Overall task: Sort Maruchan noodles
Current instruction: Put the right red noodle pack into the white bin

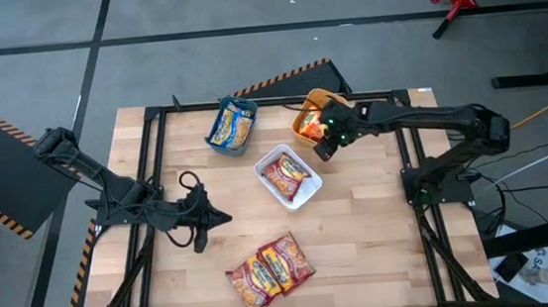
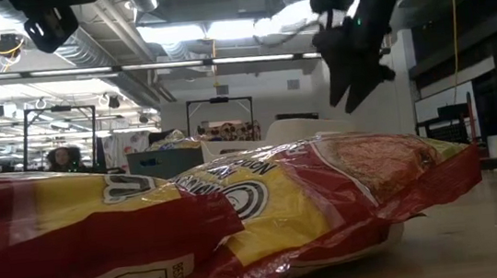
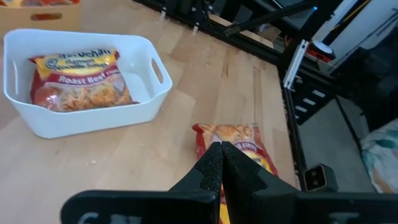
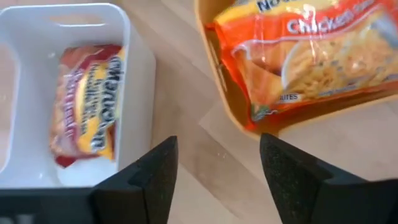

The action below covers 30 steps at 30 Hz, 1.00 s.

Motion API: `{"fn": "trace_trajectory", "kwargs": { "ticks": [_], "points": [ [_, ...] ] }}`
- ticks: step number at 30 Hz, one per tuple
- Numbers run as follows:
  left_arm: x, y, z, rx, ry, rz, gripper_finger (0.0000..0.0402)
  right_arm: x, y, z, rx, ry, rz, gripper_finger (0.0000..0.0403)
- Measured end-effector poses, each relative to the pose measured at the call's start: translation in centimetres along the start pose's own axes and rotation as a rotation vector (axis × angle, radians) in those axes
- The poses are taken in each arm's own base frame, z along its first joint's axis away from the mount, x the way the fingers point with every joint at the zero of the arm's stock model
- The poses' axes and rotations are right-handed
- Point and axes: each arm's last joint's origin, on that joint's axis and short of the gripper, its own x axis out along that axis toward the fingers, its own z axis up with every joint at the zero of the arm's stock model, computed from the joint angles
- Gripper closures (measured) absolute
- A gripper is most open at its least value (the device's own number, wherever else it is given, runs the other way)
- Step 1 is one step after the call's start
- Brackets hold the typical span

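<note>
My right gripper (image 1: 327, 141) hangs open and empty by the orange bin (image 1: 303, 123) near the table's (image 1: 381, 243) far edge, an orange packet (image 4: 311, 50) lying inside; my left gripper (image 1: 222, 218) rests closed and empty near the left edge. Two dark red packets (image 1: 269, 268) lie side by side at the near edge, apparently unsorted. I judge the white bin (image 1: 303, 196), mid-table and already holding a red packet (image 1: 286, 175), to be their goal; grip one packet by an edge, without dragging its neighbour.

Glossy plastic noodle packets (image 1: 269, 269); smooth white plastic bin (image 3: 152, 102); matt wood table (image 1: 371, 234).
</note>
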Motion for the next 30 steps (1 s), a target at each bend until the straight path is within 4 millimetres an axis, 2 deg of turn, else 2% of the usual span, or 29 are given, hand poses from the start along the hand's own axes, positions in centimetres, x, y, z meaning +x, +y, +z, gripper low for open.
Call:
{"fn": "trace_trajectory", "kwargs": {
  "ticks": [5,8,12,15,19,22,25,30],
  "points": [
    [0.0,0.0,-0.1,-0.02,0.011,-0.002,0.0401,-2.4,2.0,0.1,-0.055,-0.009,0.012,0.019],
    [0.0,0.0,-0.2,-0.018,0.043,-0.03,0.0401,-3.3,4.8,-0.8,-0.109,0.004,0.15,0.0189],
    [0.0,0.1,-0.5,-0.037,0.086,-0.034,0.0401,-4.0,9.5,-4.8,-0.146,0.071,0.288,0.0189],
    [-0.1,0.1,-0.7,-0.047,0.101,-0.033,0.0401,-4.4,12.5,-9.2,-0.12,0.065,0.298,0.0189],
    [0.0,-0.2,-1.0,-0.037,0.114,-0.04,0.0401,-5.0,15.7,-14.8,-0.014,-0.008,0.403,0.0189],
    [0.6,-0.3,-1.5,-0.02,0.136,-0.025,0.0401,-4.6,17.9,-18.5,-0.021,-0.035,0.476,0.0189],
    [1.5,-0.4,-2.4,-0.012,0.174,0.007,0.0401,-2.8,19.8,-20.9,-0.081,-0.013,0.508,0.0189],
    [3.3,-0.8,-3.7,0.007,0.231,0.013,0.0401,0.4,22.7,-22.6,-0.205,0.034,0.536,0.0189]
  ]
}}
